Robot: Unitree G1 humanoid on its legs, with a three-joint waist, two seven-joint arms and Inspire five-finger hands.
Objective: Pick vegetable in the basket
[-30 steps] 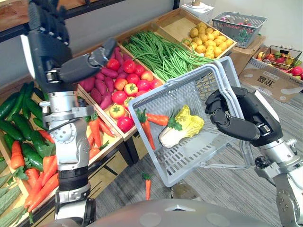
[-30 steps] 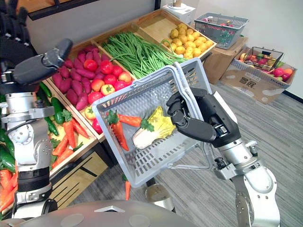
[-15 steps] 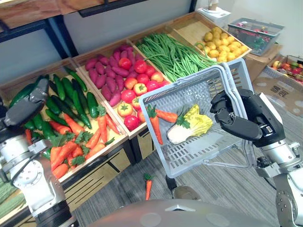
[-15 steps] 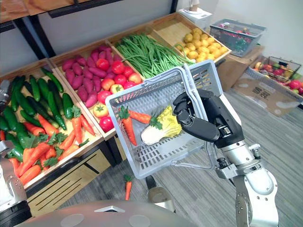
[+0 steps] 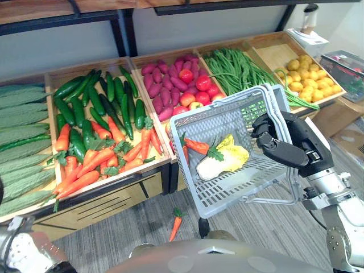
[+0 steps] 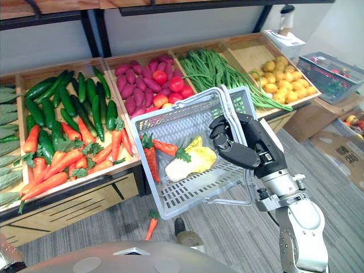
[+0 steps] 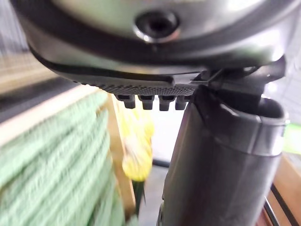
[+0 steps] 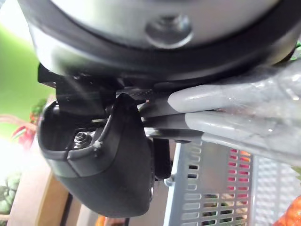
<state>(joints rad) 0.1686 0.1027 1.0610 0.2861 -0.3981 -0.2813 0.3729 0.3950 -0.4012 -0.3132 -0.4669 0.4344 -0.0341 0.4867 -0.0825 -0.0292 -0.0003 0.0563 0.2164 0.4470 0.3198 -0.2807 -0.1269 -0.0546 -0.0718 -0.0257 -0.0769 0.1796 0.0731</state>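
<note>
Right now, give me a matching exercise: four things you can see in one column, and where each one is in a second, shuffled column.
Column one:
1. cabbage
2. stray carrot
3. green beans
4. grey basket

Column two:
A. on the floor
B. held up by the right hand
C. in a wooden crate
D. inside the grey basket

Pairs: 1-D, 2-A, 3-C, 4-B.

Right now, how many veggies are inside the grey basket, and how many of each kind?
Carrots: 2
Cabbage: 1
Total in the basket: 3
</note>
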